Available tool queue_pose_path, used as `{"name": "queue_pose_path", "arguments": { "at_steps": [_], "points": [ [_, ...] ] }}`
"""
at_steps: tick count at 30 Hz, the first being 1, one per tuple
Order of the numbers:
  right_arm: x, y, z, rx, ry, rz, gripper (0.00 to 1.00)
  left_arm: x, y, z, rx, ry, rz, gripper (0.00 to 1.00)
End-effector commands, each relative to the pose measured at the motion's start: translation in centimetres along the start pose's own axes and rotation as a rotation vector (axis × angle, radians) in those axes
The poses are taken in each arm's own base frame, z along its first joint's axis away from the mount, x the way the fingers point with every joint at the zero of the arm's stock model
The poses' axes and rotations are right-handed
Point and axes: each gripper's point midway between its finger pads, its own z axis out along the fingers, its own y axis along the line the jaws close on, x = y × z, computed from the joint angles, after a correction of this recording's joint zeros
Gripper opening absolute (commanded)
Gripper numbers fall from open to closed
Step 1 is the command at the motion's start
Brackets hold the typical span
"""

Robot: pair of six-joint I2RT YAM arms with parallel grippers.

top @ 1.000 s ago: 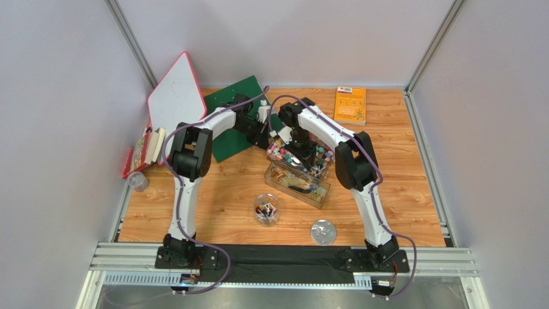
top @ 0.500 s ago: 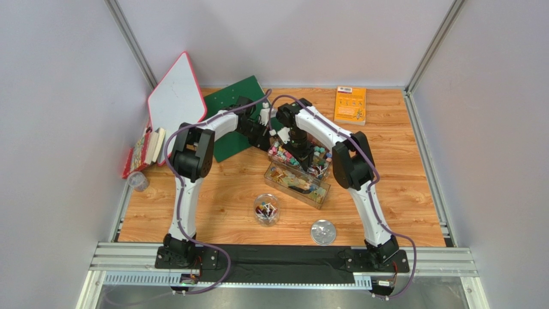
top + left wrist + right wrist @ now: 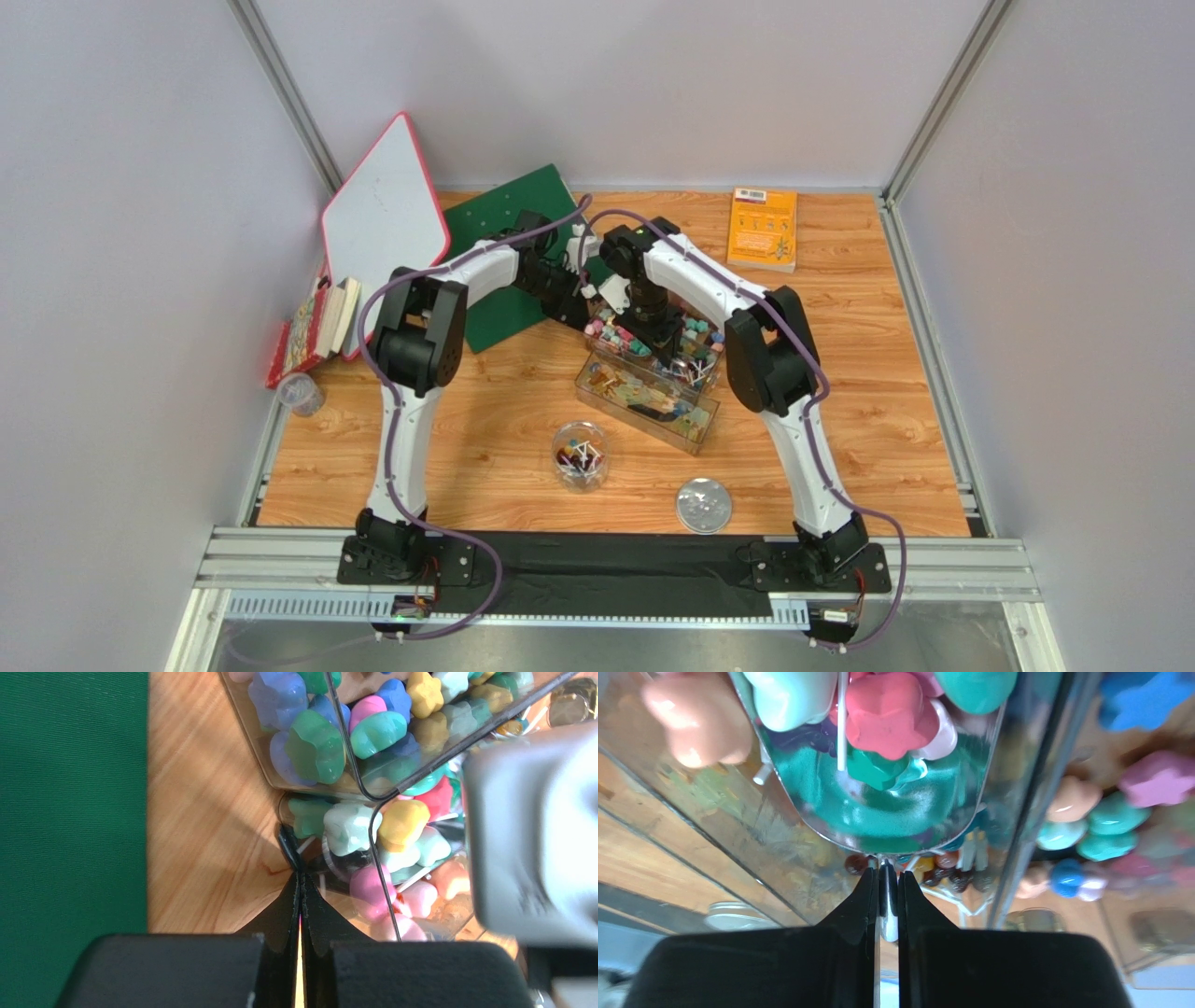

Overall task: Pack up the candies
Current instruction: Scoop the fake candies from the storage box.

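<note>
Right gripper point(image 3: 884, 882) over clear box point(image 3: 349, 756), jaws pinched tight on scoop point(image 3: 878, 812) handle. Few candies point(image 3: 889, 710) in scoop, most in box. Left gripper point(image 3: 300, 882) jaws shut empty against box's outside.

I log left arm point(image 3: 399, 437) and right arm point(image 3: 805, 445) alike: white links, black joint housings, a purple cable point(image 3: 493, 567) trailing each; fingers point(image 3: 278, 925) matte black.

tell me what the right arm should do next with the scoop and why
Probably lift the scoop level out of the clear box and head for the jar: the right gripper is shut on its handle, candies already sit in its bowl, and the left gripper rests shut and empty against the box's outside.
</note>
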Motion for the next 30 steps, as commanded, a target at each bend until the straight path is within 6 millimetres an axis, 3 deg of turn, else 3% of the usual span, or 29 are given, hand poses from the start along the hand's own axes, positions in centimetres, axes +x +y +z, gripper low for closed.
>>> {"name": "queue_pose_path", "arguments": {
  "at_steps": [1, 6, 13, 21, 27, 30],
  "points": [
    [-2.4, -4.1, -1.9, 0.201, -0.135, -0.168, 0.0, -1.1, -6.8, 0.6, 0.188, 0.009, 0.017, 0.0],
    [-1.1, -5.0, -2.2, 0.257, -0.086, -0.221, 0.0, -1.5, -6.8, 0.7, 0.191, 0.004, 0.014, 0.0],
    [-2.8, -4.0, -0.6, 0.172, -0.149, -0.221, 0.0, -1.5, -6.9, 0.4, 0.184, 0.007, 0.013, 0.01],
    [-1.6, -4.1, 0.5, 0.009, -0.264, -0.149, 0.0, -1.9, -5.8, -1.5, 0.122, -0.008, 0.033, 0.19],
    [-1.3, -4.5, -0.2, 0.032, -0.334, -0.159, 0.0, -2.6, -5.0, -3.8, 0.097, -0.031, 0.044, 0.2],
    [-1.5, -4.7, -1.9, 0.066, -0.386, -0.169, 0.0, -2.6, -4.6, -4.9, 0.086, -0.028, 0.049, 0.22]
  ]
}}
